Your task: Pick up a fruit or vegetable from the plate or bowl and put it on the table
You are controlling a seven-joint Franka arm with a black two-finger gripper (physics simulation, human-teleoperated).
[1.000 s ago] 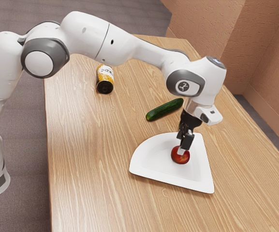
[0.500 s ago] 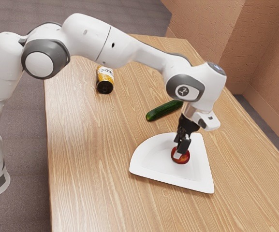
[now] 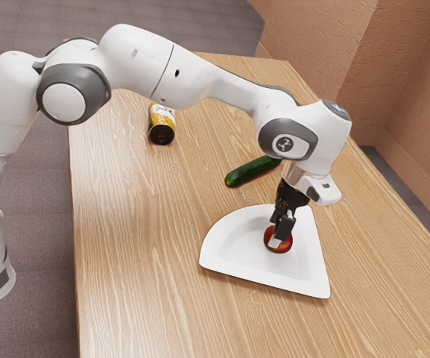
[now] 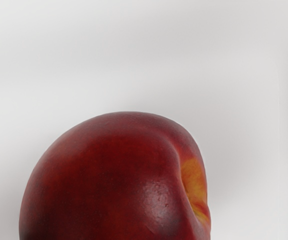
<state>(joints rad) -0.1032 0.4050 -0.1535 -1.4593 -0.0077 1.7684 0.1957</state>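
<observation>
Inside the white dish (image 3: 264, 286), toward its straight side at the exterior view's right, sits a nectarine (image 3: 286, 243). The gripper (image 3: 277, 237) is right down at it; from here I can't tell whether the hand has a grip. Past the dish lies a cucumber (image 3: 252, 172), and a yellow-labelled can (image 3: 162, 125) is nearer the tabletop's (image 3: 140, 224) far edge.

No readable text; can label (image 3: 163, 115), lettering too small
</observation>
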